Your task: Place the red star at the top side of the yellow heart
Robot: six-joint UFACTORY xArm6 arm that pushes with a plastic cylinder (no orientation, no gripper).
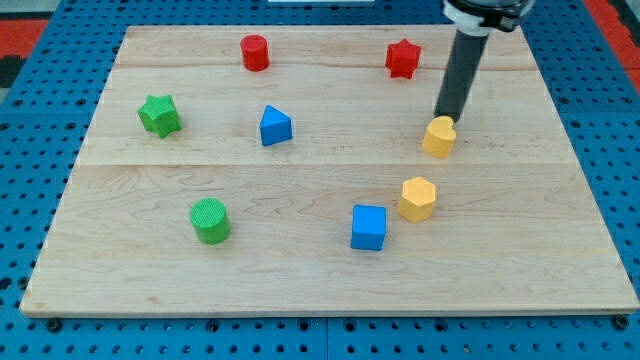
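Note:
The red star (402, 58) lies near the view's top, right of centre. The yellow heart (438, 137) lies below and slightly right of it, at the board's right-centre. My tip (447, 118) stands just above the yellow heart, touching or nearly touching its upper edge. The tip is below and to the right of the red star, well apart from it. The dark rod rises from the tip toward the view's top right.
A red cylinder (255, 52) is at the top centre-left. A green star (159, 115) is at the left, a blue triangle (275, 126) near the middle. A green cylinder (210, 220), a blue cube (368, 227) and a yellow hexagon (417, 198) lie lower down.

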